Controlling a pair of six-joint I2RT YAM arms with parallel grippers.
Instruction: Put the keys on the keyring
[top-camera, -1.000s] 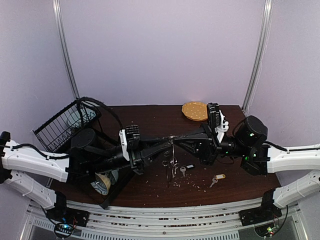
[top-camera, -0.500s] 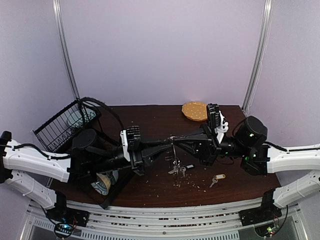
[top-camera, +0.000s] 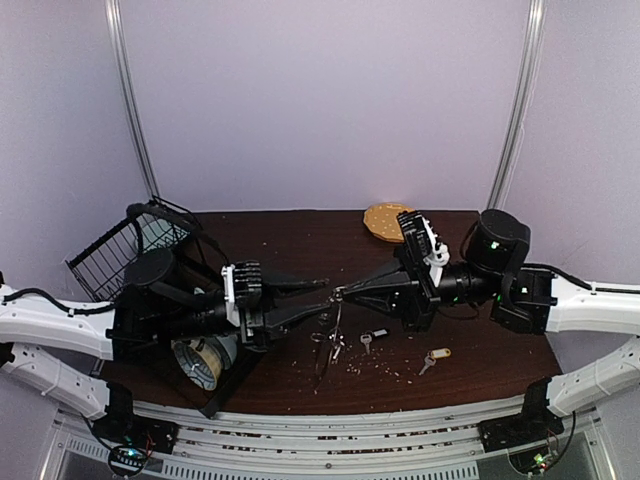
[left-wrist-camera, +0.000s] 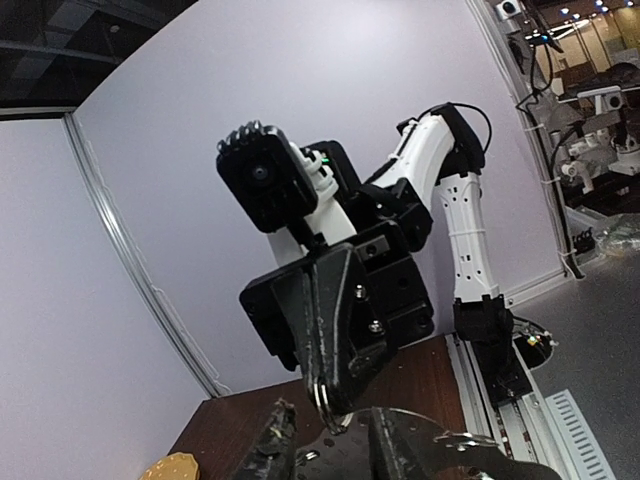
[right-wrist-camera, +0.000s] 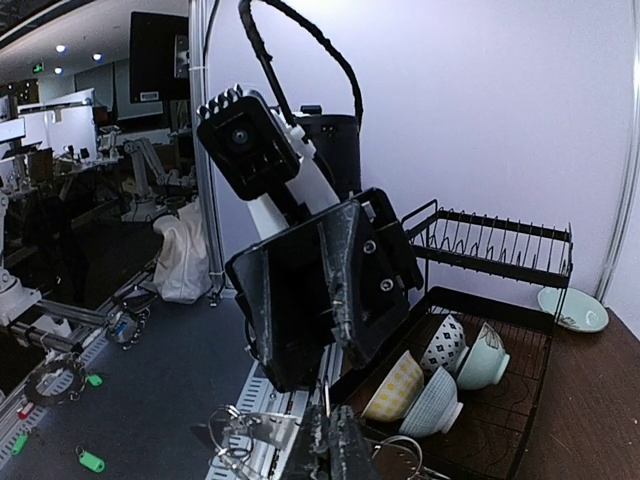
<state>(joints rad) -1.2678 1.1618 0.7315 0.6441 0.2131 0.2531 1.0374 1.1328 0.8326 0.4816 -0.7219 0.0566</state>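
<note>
The right tool (top-camera: 344, 293) is pressed together on the top of the keyring (top-camera: 332, 320) and holds it in the air over the middle of the bench (top-camera: 290, 238). The floppy loop hangs from the pinch toward 6 o'clock, its lower end well above the wood. The left tool (top-camera: 323, 295) sits nose to nose with it, just at its 9 o'clock. Its fingers (left-wrist-camera: 278, 447) look parted a little in its own wrist view, though the gap is hard to make out end-on from the other wrist.

Both keys lie flat on the bench, apart from the ring. The key with the black-and-white tag (top-camera: 368, 341) is near, at about 5 o'clock from the pinch, with its shaft running roughly 12 to 6. The key with the yellow tag (top-camera: 431, 359) lies farther out at 4 o'clock, its long axis running 7 to 1 and the tag at the 1 end. Both are on the right arm's side, but that arm is busy with the ring. I judge the left tool is the one free to reach across for the nearer key.

The bench is dark brown wood, with pale specks strewn around the keys. A wire dish rack (top-camera: 125, 250) stands at 9 to 10 o'clock and a tan dotted disc (top-camera: 388, 222) at 1 o'clock, both well apart from the keys
</note>
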